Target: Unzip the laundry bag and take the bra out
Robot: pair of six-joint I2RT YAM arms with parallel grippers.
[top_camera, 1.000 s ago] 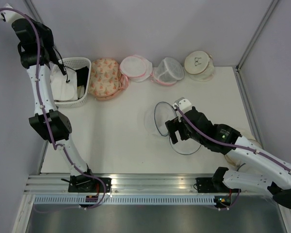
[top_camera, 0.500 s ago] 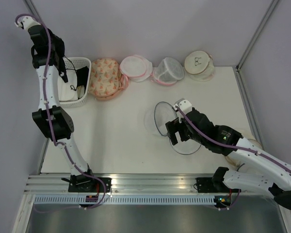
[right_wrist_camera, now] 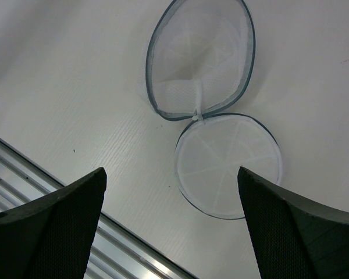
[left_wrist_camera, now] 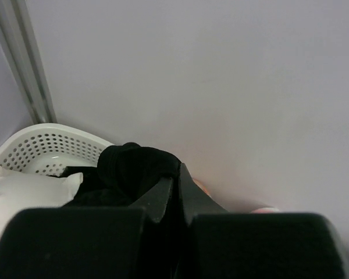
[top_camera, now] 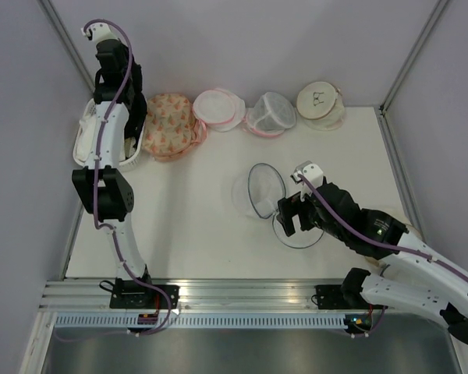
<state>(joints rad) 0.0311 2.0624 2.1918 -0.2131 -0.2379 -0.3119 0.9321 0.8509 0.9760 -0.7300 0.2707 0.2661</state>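
Note:
The laundry bag (top_camera: pixel 265 189) lies unzipped on the table, its mesh body beside its flat round lid (top_camera: pixel 300 231). In the right wrist view the body (right_wrist_camera: pixel 198 64) and lid (right_wrist_camera: pixel 227 165) look empty. My right gripper (top_camera: pixel 291 216) is open and empty, hovering above the table just beside the lid (right_wrist_camera: pixel 171 226). My left gripper (top_camera: pixel 131 117) is raised over the white basket (top_camera: pixel 82 148) at the back left. In the left wrist view its jaws (left_wrist_camera: pixel 175 174) are shut, with the black bra (left_wrist_camera: pixel 131 168) bunched at the fingertips above the basket rim (left_wrist_camera: pixel 41 142).
A white cloth (left_wrist_camera: pixel 23 186) lies in the basket. Along the back stand a floral pink bag (top_camera: pixel 170 125), two pink-trimmed mesh bags (top_camera: pixel 218 109) (top_camera: pixel 271 114) and a cream bag (top_camera: pixel 320 101). A metal rail (top_camera: pixel 242 292) runs along the near edge. The wall is close behind the basket.
My left arm has swung right from the far left corner to over the basket. My right gripper has drawn back a little toward the near right, off the bag.

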